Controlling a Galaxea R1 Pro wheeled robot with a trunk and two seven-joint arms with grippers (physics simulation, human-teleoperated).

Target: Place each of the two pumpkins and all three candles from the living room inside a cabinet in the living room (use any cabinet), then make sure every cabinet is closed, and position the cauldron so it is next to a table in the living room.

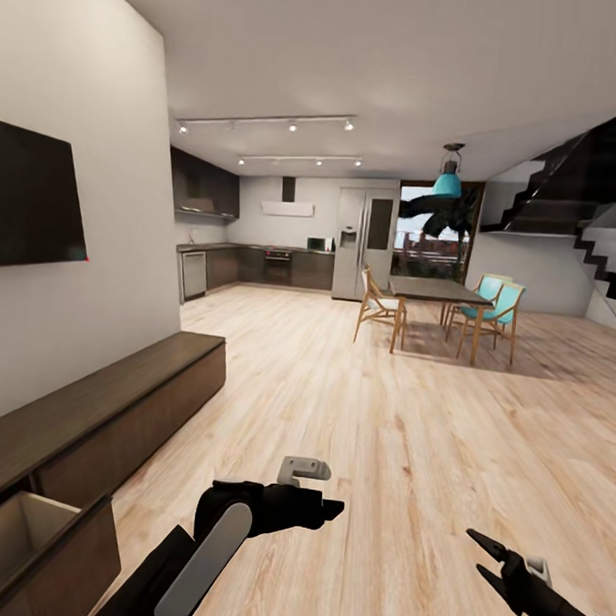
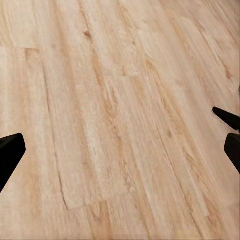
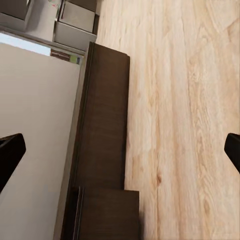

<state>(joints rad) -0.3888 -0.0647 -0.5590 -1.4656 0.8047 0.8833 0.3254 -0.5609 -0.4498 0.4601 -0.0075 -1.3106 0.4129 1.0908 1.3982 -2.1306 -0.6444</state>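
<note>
Writing: no brand, label or lettering could be read anywhere.
Television: a flat black screen (image 1: 28, 195) hung on the white wall, above the cabinet.
Cabinet: the long, low dark-brown wooden cabinet (image 1: 111, 396) ran along the foot of that wall; its nearest drawer (image 1: 43, 538) stood pulled out, pale inside, nothing visible in it. The right wrist view showed the same cabinet (image 3: 102, 125) against the wall.
Floor: pale wood planks (image 1: 410, 424) spread from the cabinet across the open room.
Left gripper: the black left gripper (image 1: 318, 509) hung over the planks just right of the cabinet; in its wrist view the fingers (image 2: 10, 150) stood wide apart, holding nothing.
Kitchen: dark units and a steel fridge (image 1: 365, 243) lay beyond the cabinet's far end.
Dining table: a dark top on wooden legs (image 1: 436, 302), with wooden and teal chairs, well right of the cabinet.
Right gripper: the black right gripper (image 1: 486, 554) was spread open and empty, farther right of the cabinet.
Stairs: a dark staircase (image 1: 579, 197) rose farthest from the cabinet.
</note>
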